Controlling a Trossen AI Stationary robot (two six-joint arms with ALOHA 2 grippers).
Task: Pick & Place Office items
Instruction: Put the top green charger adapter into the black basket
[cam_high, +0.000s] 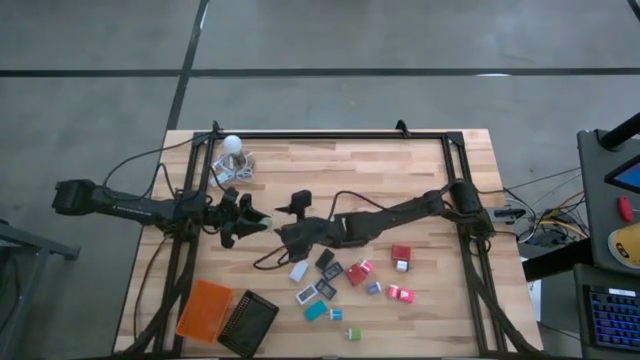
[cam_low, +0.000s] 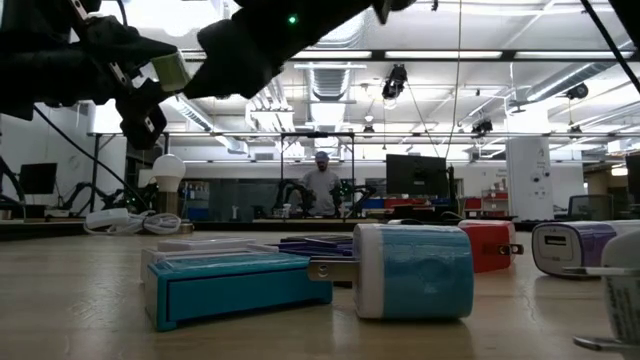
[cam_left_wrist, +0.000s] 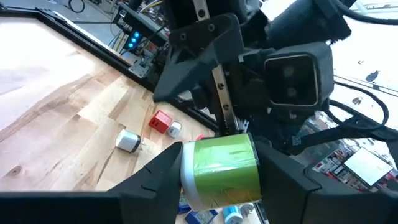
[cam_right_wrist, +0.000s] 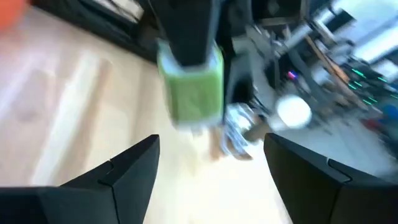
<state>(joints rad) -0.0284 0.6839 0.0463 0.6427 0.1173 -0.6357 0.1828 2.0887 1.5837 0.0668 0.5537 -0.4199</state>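
Note:
A small green-and-white block (cam_left_wrist: 222, 169), one of the office items, hangs above the table between the fingers of my left gripper (cam_left_wrist: 219, 157), left of the table's middle (cam_high: 258, 220). My right gripper (cam_right_wrist: 211, 142) stands open just to the block's right (cam_high: 283, 231), facing it; the block (cam_right_wrist: 190, 88) lies beyond its fingertips, not between them. Several other items in red, teal, white and purple (cam_high: 352, 283) lie on the table near the right arm. My left gripper pinches the green block by two opposite sides (cam_left_wrist: 186, 177), one finger on each. The fingers come level from the table's left. The block is lifted clear of the table, its free green end (cam_left_wrist: 227, 149) toward my right gripper.
An orange tray (cam_high: 203, 308) and a black tray (cam_high: 248, 323) lie at the near left. A white bulb with a coiled cord (cam_high: 233, 150) stands at the far left. A black frame (cam_high: 330, 135) rims the table. A person (cam_low: 321, 180) stands far behind it.

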